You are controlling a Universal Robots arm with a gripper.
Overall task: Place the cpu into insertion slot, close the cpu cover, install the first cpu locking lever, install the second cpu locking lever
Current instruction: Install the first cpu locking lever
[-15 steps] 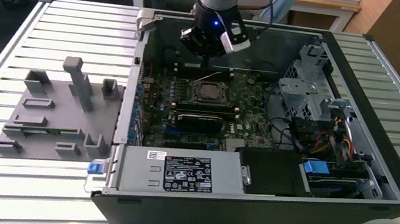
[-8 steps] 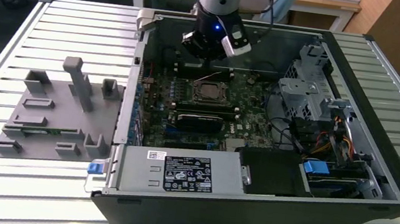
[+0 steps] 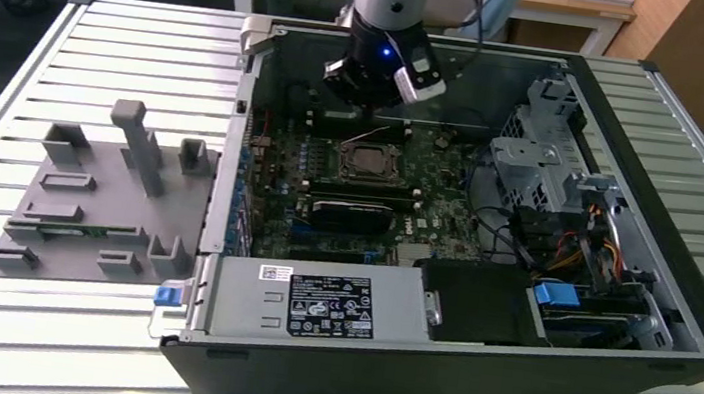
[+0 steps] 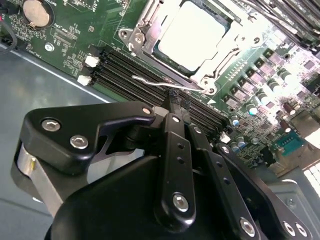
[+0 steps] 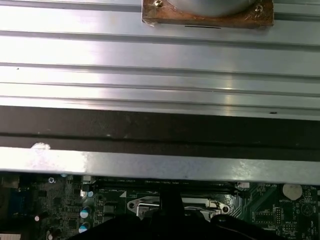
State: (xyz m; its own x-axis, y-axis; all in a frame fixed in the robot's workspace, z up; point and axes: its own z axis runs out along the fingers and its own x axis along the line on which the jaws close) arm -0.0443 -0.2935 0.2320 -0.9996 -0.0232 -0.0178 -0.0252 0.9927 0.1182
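The pale silver cpu [image 4: 192, 32] lies flat, framed by the unlocked cpu cover [image 4: 144, 25].

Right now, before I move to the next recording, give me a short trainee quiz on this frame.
1. True or false: the cpu lies in the insertion slot.
2. The gripper is nearest to: A the wire locking lever, B the coin battery, C the power supply.
3. On which side of the exterior view does the grey fixture stand?
Key: 1 true; 2 A; 3 the exterior view's left.
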